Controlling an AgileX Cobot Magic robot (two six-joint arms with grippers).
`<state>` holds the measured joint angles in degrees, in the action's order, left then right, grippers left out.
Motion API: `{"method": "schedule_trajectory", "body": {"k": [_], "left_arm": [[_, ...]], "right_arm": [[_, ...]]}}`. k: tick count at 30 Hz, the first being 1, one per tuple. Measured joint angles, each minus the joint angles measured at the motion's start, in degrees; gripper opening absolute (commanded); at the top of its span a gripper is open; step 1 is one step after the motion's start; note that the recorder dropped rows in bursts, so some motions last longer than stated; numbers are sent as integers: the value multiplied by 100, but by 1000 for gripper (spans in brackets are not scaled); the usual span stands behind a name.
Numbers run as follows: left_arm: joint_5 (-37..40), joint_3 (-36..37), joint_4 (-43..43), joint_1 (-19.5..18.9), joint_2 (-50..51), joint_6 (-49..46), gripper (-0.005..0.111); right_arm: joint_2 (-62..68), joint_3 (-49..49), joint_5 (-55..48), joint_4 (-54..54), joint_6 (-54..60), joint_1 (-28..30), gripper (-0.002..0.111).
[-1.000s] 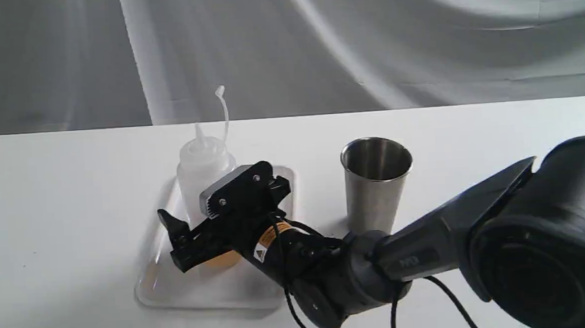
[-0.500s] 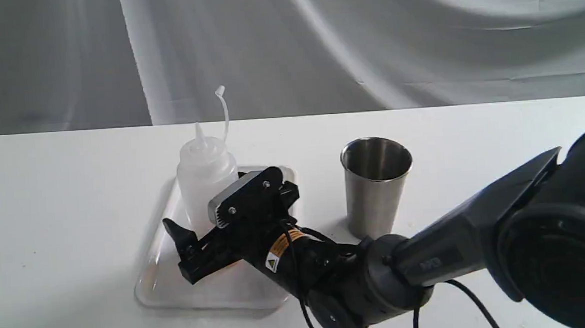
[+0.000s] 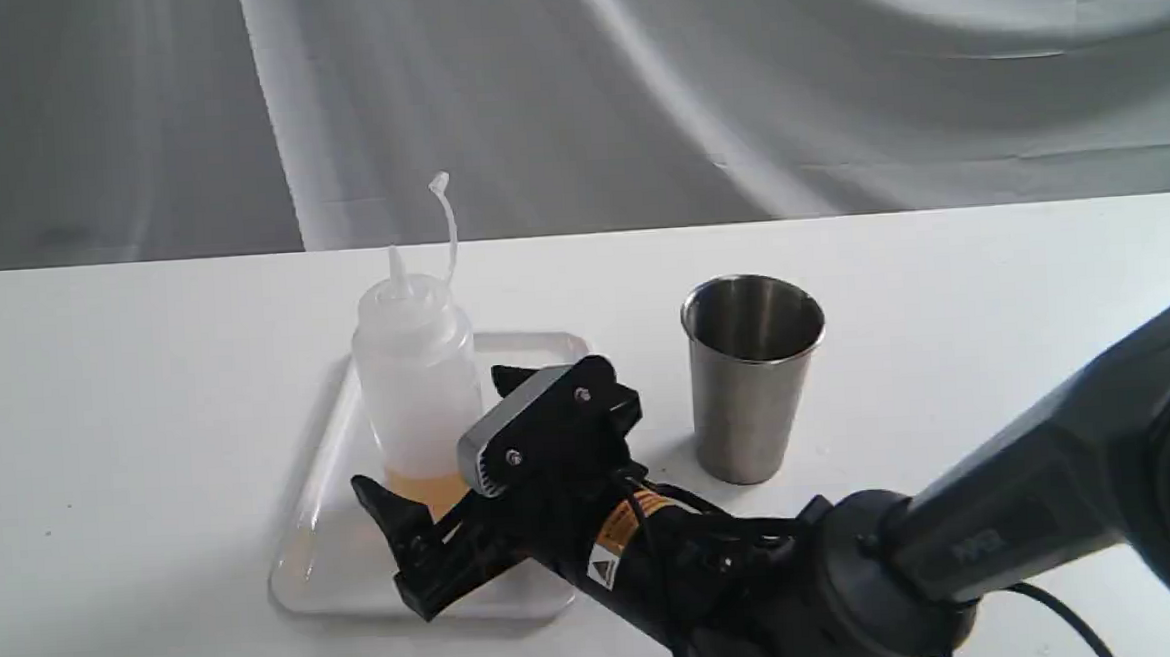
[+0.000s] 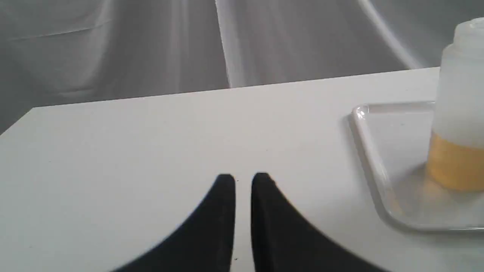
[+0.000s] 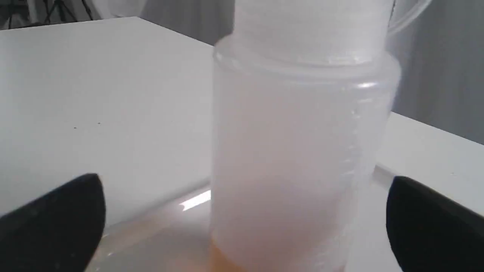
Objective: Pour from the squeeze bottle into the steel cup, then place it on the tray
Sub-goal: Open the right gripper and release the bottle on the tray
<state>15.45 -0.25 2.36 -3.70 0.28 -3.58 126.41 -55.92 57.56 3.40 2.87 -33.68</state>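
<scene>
Exterior view: the squeeze bottle (image 3: 415,377) stands upright on the tray (image 3: 328,542), with amber liquid at its bottom (the cap strap curls up above the nozzle). The steel cup (image 3: 753,380) stands on the desk (image 3: 943,280) just beside the tray, to its right in that view. The right pincer (image 5: 244,187) is spread wide, its fingers on either side of the bottle's lower body and clear of it. The left pincer (image 4: 244,177) sits well above the desk near the tray, fingers almost together, gripping nothing.
</scene>
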Motion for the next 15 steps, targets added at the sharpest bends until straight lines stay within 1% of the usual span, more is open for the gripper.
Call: {"method": "schedule_trajectory", "body": {"k": [8, 15], "left_arm": [[0, 0, 0, 0, 0, 0, 8], [0, 0, 0, 0, 0, 0, 8]], "right_arm": [[-561, 878, 88, 3, 0, 0, 105], [-1365, 1820, 100, 14, 0, -36, 105]]}}
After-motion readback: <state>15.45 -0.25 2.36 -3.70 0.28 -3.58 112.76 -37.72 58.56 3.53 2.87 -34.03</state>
